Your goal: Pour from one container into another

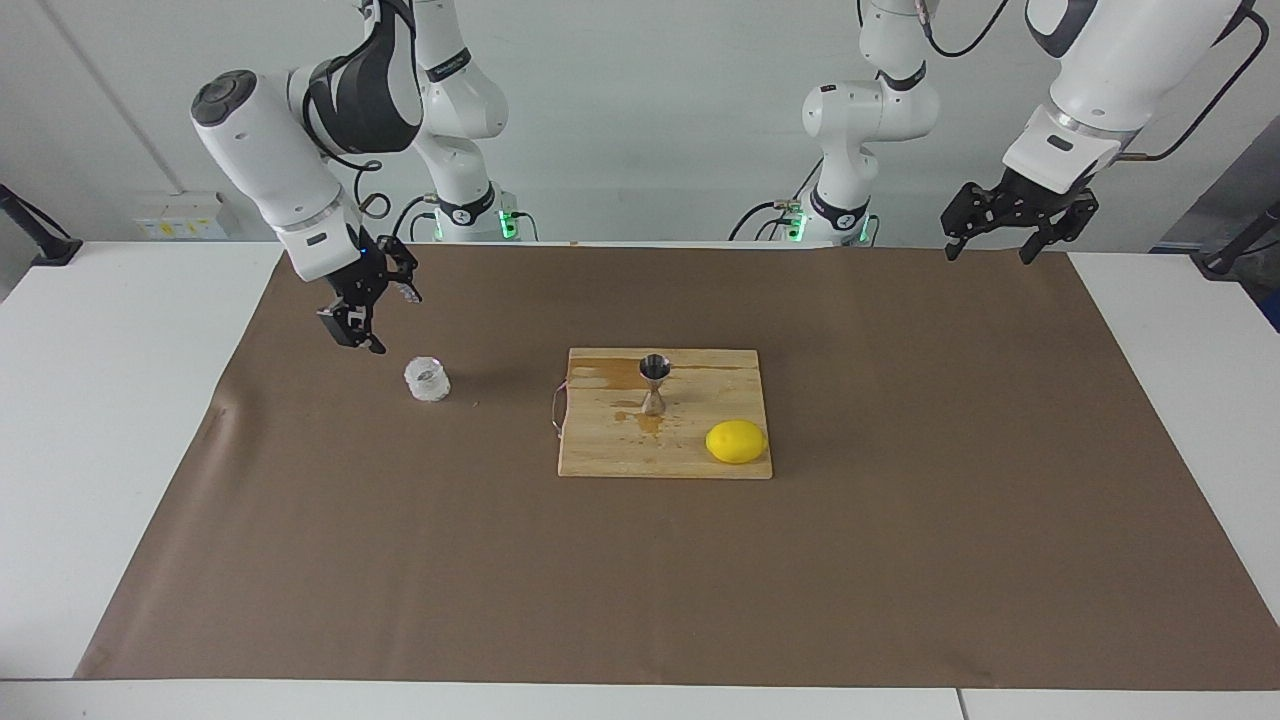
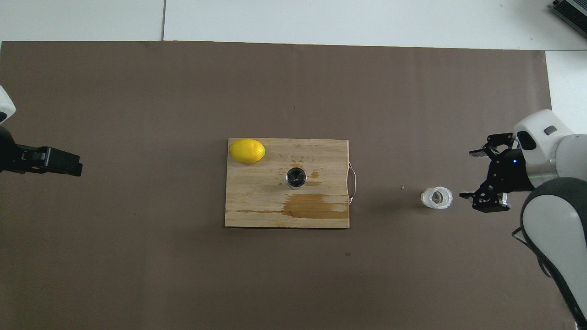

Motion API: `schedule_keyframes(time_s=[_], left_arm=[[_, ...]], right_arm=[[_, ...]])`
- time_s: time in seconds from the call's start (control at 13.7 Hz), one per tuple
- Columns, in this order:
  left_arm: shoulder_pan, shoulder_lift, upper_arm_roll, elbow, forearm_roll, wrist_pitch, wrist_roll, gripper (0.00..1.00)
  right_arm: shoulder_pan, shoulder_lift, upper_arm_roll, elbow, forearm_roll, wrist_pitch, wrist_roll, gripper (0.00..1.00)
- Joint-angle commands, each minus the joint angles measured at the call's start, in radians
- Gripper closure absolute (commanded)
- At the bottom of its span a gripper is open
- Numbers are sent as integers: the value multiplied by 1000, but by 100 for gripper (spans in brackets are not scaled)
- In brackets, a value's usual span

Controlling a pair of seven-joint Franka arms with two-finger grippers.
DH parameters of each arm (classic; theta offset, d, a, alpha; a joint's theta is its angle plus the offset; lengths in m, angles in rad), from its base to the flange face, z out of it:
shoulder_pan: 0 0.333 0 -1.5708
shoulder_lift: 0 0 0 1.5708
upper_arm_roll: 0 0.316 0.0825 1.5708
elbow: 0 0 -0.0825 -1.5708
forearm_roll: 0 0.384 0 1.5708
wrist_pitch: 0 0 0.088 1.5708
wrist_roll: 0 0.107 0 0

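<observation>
The clear faceted glass cup (image 1: 428, 380) (image 2: 437, 197) stands upright on the brown mat toward the right arm's end. The silver jigger (image 1: 654, 384) (image 2: 296, 178) stands upright on the wooden cutting board (image 1: 700, 462) (image 2: 257, 207) at the middle of the table. My right gripper (image 1: 395, 322) (image 2: 467, 174) is open and empty, raised over the mat just beside the cup on its right-arm side, not touching it. My left gripper (image 1: 988, 255) (image 2: 69, 164) is open and empty, raised over the mat's edge at the left arm's end, waiting.
A yellow lemon (image 1: 736, 441) (image 2: 247, 150) lies on the board's corner, farther from the robots than the jigger. Wet brown stains (image 1: 610, 372) (image 2: 314, 206) mark the board near the jigger. The board has a wire handle (image 2: 352, 182) facing the cup.
</observation>
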Motion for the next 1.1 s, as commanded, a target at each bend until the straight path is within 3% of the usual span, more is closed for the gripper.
schedule_keyframes(time_s=[0.0,0.22,0.58,1.02], left_arm=[[4,-17,0,-11,-8,-12,2,0],[4,-17,0,-11,-8,-12,2,0],[4,-17,0,-11,-8,-12,2,0],[4,-17,0,-11,-8,-12,2,0]], right_arm=[[23,44,6,121,-78,-55,228,0],[47,92,8,271,-187,-98,383,0],[63,135,6,389,-241,-116,867,0],[74,123,14,405,-235,-225,1463,0]])
